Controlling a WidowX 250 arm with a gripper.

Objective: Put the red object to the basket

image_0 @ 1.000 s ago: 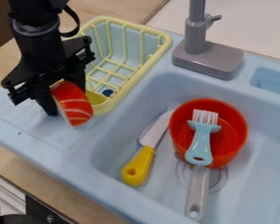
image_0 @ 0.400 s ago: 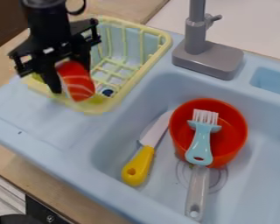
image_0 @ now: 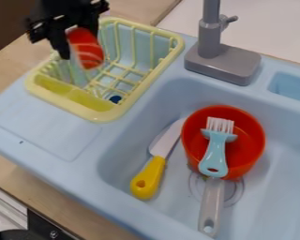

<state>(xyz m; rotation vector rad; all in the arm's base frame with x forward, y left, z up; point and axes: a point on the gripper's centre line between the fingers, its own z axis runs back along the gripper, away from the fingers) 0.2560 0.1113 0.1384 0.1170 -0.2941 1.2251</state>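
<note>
At the view's eleven o'clock, your gripper (image_0: 79, 45), pinching the red object (image_0: 87, 50), now carried from the basket's (image_0: 97, 115) seven-o'clock side to over its interior; remaining for you, seemingly: one lowering, one release.

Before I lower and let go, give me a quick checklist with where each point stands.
1. Red object held between the fingers of the gripper: ok.
2. Basket upright, open side up: ok.
3. Red object lined up over the basket's inside: ok in this view, though the slant leaves its exact drop spot uncertain.
4. Clearance between red object and basket floor: cannot tell from this one angle.
5. Red bowl, brush and knife clear of the gripper: ok, all are in the sink.
6. Red object released in the basket: not ok, it is in the gripper.
</note>
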